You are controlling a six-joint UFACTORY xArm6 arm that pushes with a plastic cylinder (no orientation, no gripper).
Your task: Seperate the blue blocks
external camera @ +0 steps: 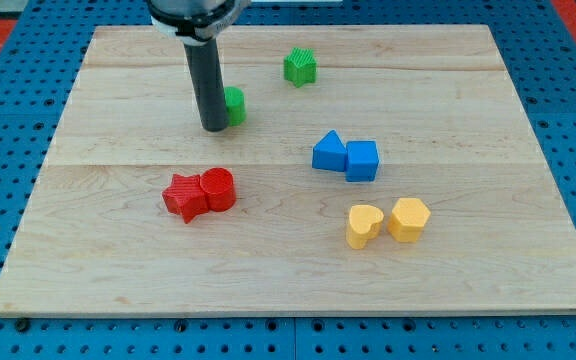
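Two blue blocks touch each other right of the board's middle: a blue triangular block on the left and a blue cube on the right. My dark rod comes down from the view's top, and my tip rests on the board, well to the left of and slightly above the blue pair. The tip stands right beside a green round block, which the rod partly hides.
A green star block lies near the top centre. A red star block and a red cylinder touch at lower left of middle. A yellow heart block and a yellow hexagonal block sit below the blue pair. The wooden board lies on a blue pegboard.
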